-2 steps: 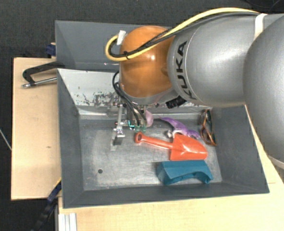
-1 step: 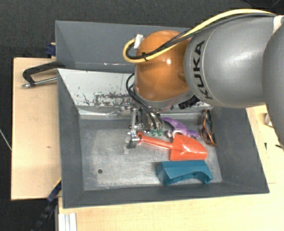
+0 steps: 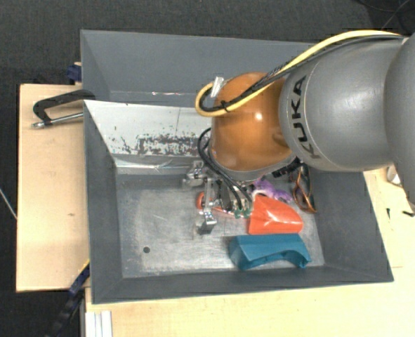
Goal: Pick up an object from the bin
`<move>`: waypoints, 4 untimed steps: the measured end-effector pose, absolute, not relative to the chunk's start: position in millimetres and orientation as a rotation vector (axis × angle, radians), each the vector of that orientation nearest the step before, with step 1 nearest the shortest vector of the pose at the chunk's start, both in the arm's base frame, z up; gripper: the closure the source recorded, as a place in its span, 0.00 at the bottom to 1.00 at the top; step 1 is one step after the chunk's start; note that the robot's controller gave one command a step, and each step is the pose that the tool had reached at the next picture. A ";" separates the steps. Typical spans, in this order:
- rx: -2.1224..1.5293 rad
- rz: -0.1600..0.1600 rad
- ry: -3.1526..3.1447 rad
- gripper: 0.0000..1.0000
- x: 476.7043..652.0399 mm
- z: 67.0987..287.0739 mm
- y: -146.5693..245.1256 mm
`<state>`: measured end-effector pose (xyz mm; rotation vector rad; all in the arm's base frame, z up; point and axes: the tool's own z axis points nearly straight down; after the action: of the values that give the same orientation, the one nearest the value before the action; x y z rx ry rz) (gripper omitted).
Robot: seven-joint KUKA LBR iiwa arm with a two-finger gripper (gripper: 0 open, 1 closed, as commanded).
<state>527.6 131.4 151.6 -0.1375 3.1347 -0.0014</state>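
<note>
Apparently the gripper (image 3: 207,220) hangs low over the scuffed floor of the grey metal bin (image 3: 158,223). I cannot tell whether it stands apart or together, and nothing is seen held in it. Just to its right lies 1 orange wedge (image 3: 274,217), smooth, plastic-looking and roughly triangular, its long axis running away from the gripper. It looks the nearest candidate, so a short shift right would likely be needed. Right and nearer the front lies a blue curved piece (image 3: 267,250), matte and elongated. A purple thing (image 3: 272,187) sits behind the wedge, half hidden.
</note>
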 end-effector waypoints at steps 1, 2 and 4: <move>0.047 0.002 3.145 0.00 513.0 140.2 115.2; 0.346 0.001 3.123 0.00 520.2 132.9 98.9; 0.141 0.002 3.139 0.00 523.7 110.7 38.7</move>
<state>523.7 38.7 110.7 0.1405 3.1387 0.0020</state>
